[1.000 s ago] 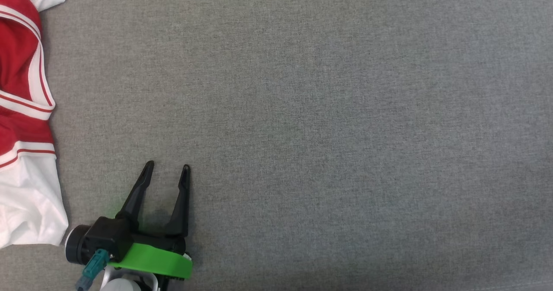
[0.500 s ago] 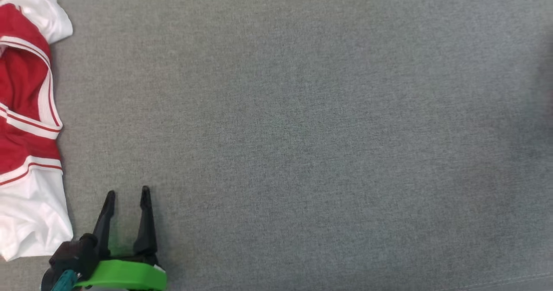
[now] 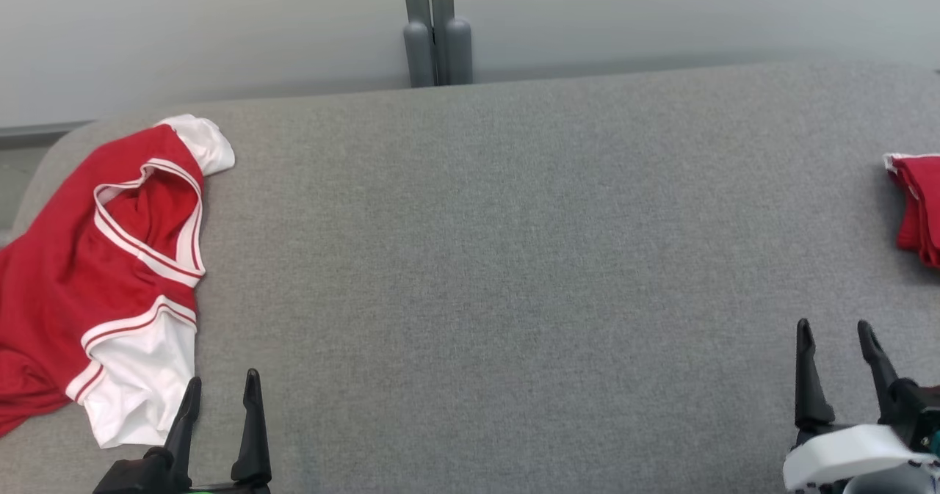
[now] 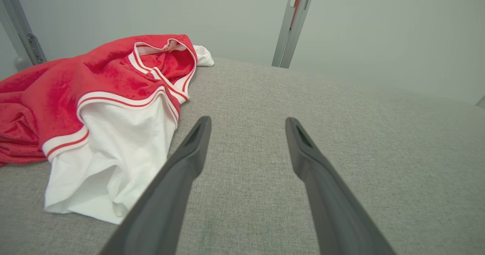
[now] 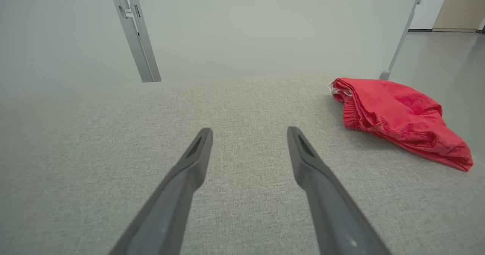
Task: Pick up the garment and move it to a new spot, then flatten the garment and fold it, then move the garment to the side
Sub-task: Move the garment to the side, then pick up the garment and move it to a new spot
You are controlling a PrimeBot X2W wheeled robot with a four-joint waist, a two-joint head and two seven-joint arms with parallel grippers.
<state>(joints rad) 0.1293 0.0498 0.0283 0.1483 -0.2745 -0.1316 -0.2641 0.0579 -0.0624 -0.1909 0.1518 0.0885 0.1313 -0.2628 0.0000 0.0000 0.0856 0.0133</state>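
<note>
A crumpled red and white garment (image 3: 88, 259) lies at the left end of the grey padded surface (image 3: 477, 259), with its white sleeve nearest me. My left gripper (image 3: 222, 378) stands open and empty just right of that sleeve, not touching it. In the left wrist view the garment (image 4: 94, 80) lies left of the open left gripper (image 4: 247, 120). My right gripper (image 3: 834, 327) is open and empty at the lower right. A folded red garment (image 3: 918, 208) lies at the right edge. In the right wrist view it (image 5: 398, 118) sits ahead and right of the right gripper (image 5: 249, 130).
A pale wall runs along the far edge of the surface, with a grey metal post (image 3: 433, 31) behind the middle. In the right wrist view a second post (image 5: 401, 31) stands past the right end. The wide middle stretch of fabric lies between the two garments.
The whole head view has shifted, so the camera has moved: the wall, the far edge, my right gripper and the folded red garment have come into view. My left gripper stays open and now shows lower down.
</note>
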